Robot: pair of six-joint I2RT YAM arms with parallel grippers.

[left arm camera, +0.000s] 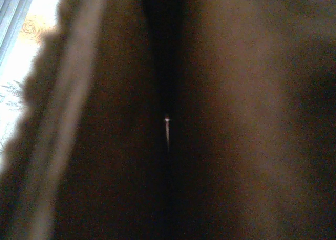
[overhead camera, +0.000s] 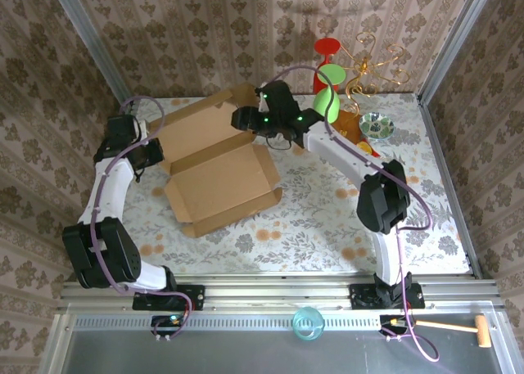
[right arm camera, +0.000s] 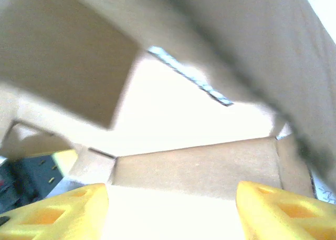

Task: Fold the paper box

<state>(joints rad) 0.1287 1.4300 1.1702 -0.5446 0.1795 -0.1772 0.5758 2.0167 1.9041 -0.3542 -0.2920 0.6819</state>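
Note:
The paper box (overhead camera: pixel 221 177) lies left of the table's middle, its base tray open and low walls raised. Its lid panel (overhead camera: pixel 205 120) slopes up toward the back. My right gripper (overhead camera: pixel 244 117) is at the lid's far right edge. In the right wrist view its yellow fingers (right arm camera: pixel 58 214) stand wide apart, open, with pale cardboard (right arm camera: pixel 194 166) spread in front of them. My left gripper (overhead camera: pixel 152 151) presses against the box's left side. Its wrist view is dark brown cardboard (left arm camera: pixel 236 93) held right up to the lens, and the fingers are hidden.
At the back right stand a red goblet (overhead camera: pixel 327 59), a green cup (overhead camera: pixel 327 104), a gold wire stand (overhead camera: pixel 377 63) and a small bowl (overhead camera: pixel 377 126). A teal cup (overhead camera: pixel 308 322) and a wooden hammer (overhead camera: pixel 458 328) lie on the near rail. Patterned walls close in the sides.

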